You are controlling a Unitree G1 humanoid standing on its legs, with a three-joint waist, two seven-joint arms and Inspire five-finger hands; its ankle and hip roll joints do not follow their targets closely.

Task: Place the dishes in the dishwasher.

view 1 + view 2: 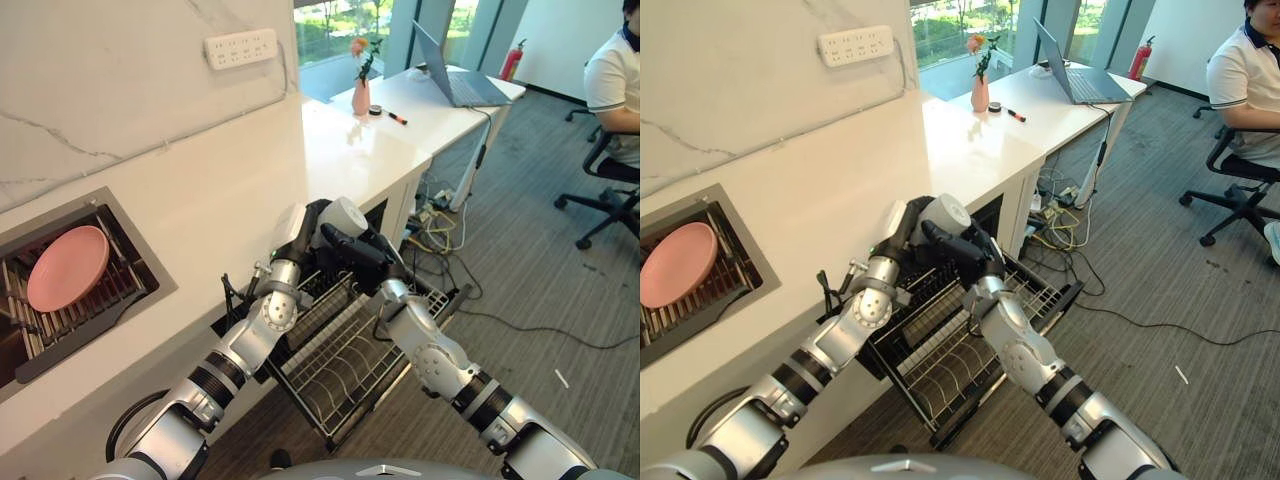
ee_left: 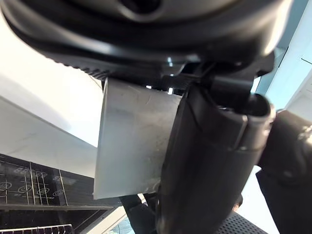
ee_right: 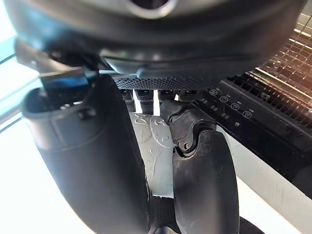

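Above the pulled-out dishwasher rack [image 1: 345,365], both hands meet on a white bowl [image 1: 343,214], held on its side just off the tabletop [image 1: 230,215] edge. The left hand [image 1: 300,238] has its thumb curled against the bowl's pale wall, as its wrist view shows; the right hand [image 1: 358,250] closes dark fingers [image 3: 204,180] over the bowl from the other side. This looks like a handover or a two-handed carry toward the rack. To do it well, one hand should keep a firm pinch on the rim until the other lets go, then the bowl should be tipped edge-down and lowered between the wire tines, not dropped flat.

A pink plate [image 1: 67,267] sits in the sink [image 1: 140,262] to the left, yet to be loaded. Farther off stand a vase [image 1: 361,95], a laptop [image 1: 455,72] and a seated person [image 1: 612,80], all well clear. The rack's raised wire sides are the nearest thing to snag on.
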